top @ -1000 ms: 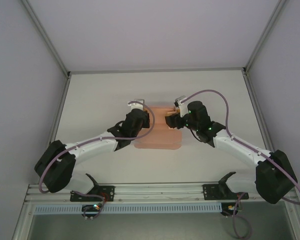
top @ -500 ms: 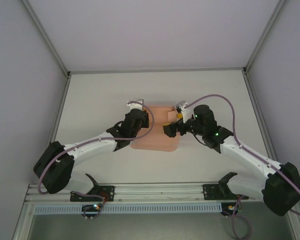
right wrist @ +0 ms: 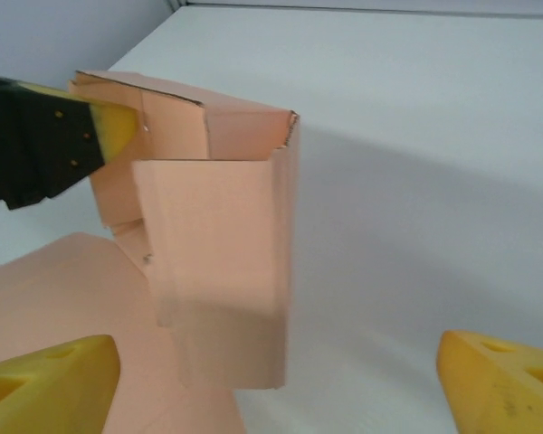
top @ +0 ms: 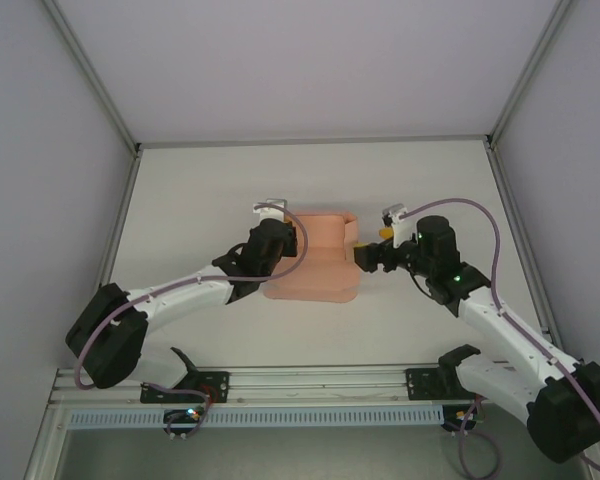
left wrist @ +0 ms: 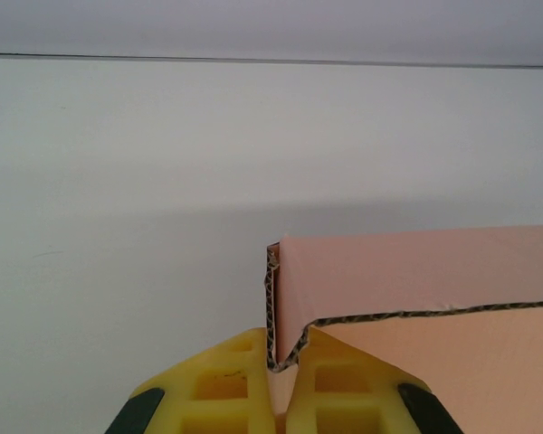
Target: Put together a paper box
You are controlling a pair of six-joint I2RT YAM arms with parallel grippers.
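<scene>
A white table (top: pixel 280 180) lies at the centre, evenly lit, with only soft shadows. Pale grey walls enclose it: the back wall (top: pixel 310 60) at 12 o'clock, the left wall (top: pixel 30 200) at 9, the right wall (top: pixel 580 180) at 3. An aluminium rail (top: pixel 320 385) runs along 6 o'clock.

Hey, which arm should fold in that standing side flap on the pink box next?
Probably right: the right end effector is open, free and facing the upright flap of the paper box. The left end effector is shut on a corner of the box, holding it.
</scene>
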